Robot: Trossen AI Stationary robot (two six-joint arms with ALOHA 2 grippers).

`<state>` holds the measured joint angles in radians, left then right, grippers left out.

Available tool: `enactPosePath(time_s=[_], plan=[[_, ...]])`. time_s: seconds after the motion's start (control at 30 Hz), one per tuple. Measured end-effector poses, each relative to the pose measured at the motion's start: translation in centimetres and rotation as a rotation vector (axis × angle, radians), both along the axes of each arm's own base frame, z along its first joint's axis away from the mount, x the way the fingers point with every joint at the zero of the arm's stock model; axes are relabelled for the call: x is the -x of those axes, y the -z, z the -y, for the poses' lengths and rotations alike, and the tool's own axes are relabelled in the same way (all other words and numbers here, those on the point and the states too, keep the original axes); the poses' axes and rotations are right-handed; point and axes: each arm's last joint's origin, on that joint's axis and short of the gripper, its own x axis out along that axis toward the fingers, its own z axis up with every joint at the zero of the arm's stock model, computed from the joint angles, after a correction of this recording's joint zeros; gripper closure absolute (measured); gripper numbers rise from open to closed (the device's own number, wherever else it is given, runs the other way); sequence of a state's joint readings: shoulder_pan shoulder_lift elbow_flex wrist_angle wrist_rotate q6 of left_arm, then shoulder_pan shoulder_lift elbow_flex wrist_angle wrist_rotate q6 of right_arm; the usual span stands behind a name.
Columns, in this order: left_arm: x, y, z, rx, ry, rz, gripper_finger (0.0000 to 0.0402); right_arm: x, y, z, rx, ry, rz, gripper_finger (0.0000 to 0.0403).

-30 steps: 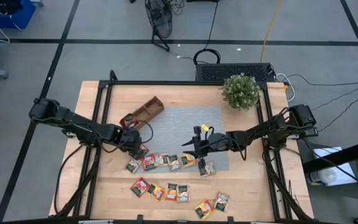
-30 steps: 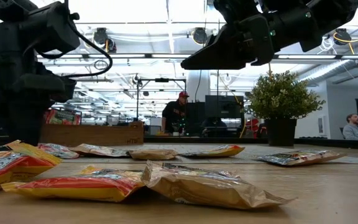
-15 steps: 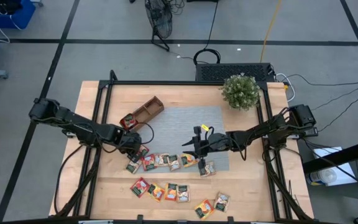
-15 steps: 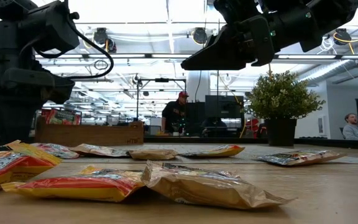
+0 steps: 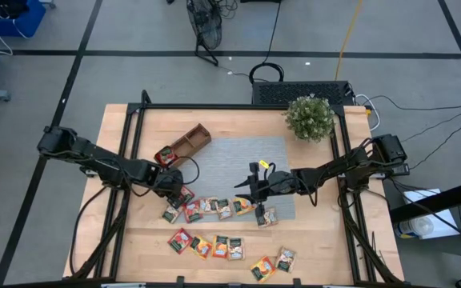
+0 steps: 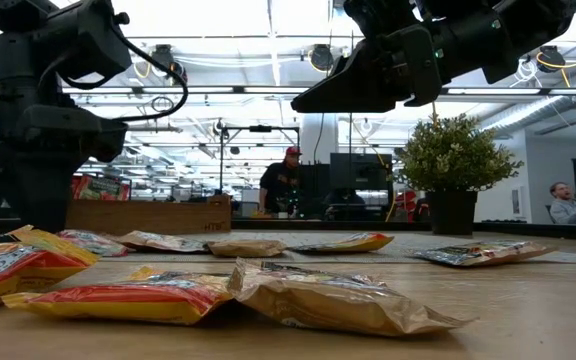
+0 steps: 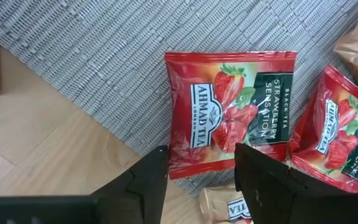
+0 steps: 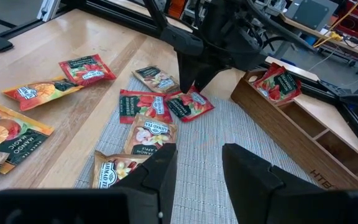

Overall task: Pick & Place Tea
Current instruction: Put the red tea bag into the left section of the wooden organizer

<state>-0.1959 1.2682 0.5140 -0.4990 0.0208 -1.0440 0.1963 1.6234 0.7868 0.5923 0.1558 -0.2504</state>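
Observation:
Several tea sachets lie in a row [image 5: 214,208] along the near edge of the grey mat [image 5: 238,164]. More lie nearer on the wood [image 5: 214,246]. My left gripper [image 7: 201,177] is open and points down over a red strawberry sachet [image 7: 229,118] that lies flat on the mat's corner. Its fingers stand on either side of one edge of the sachet; I cannot tell if they touch it. My right gripper [image 8: 197,168] hangs open and empty above the mat. One red sachet [image 8: 278,84] sits in the end compartment of the wooden tray [image 5: 184,144].
A potted plant [image 5: 310,117] stands at the table's far right. The black frame rails [image 5: 134,136] run along the table's left and right sides. Bare wood lies near the left front corner [image 5: 134,256]. People show in the room beyond the table [image 6: 286,185].
My left gripper has rolled a little about its own axis while staying over the red strawberry sachet. That sachet and the red one beside it have shifted slightly; the other sachets have kept their places.

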Motion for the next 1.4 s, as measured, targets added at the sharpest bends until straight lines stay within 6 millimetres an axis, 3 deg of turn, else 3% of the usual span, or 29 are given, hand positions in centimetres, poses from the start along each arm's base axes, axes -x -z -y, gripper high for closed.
enactPosePath(time_s=[0.2, 0.3, 0.47, 0.6, 0.83, 1.13, 1.27, 1.4], plan=[[0.0, 0.0, 0.0, -0.009, 0.019, 0.002, 0.023, 0.0, 0.0, 0.0, 0.0, 0.0, 0.0, 0.0285], [0.0, 0.0, 0.0, -0.013, 0.024, 0.004, 0.0274, 0.0, 0.0, 0.0, 0.001, 0.0, 0.0, 0.0286], [-0.2, 0.0, 0.0, -0.021, 0.056, 0.03, 0.0382, 0.0, 0.0, 0.0, 0.001, 0.0, 0.0, 0.0284], [-0.2, 0.0, 0.0, -0.038, 0.075, 0.033, 0.0397, 0.0, 0.0, 0.0, 0.001, 0.0, 0.0, 0.0286], [-1.7, -1.9, 0.4, -0.089, 0.209, 0.129, 0.0399, 0.0, 0.0, 0.0, 0.001, 0.0, 0.0, 0.0287], [-4.1, -6.1, 3.8, -0.265, 0.729, 0.325, 0.0378, 0.0, 0.0, 0.0, 0.001, 0.0, 0.0, 0.0286], [-5.2, -6.6, 4.6, -0.257, 0.664, 0.313, 0.0344, 0.0, 0.0, 0.0, 0.016, -0.003, 0.002, 0.0287], [-6.0, -4.8, 5.1, -0.237, 0.616, 0.193, 0.0287, 0.0, 0.0, 0.3, 0.023, 0.001, 0.002, 0.0287]])
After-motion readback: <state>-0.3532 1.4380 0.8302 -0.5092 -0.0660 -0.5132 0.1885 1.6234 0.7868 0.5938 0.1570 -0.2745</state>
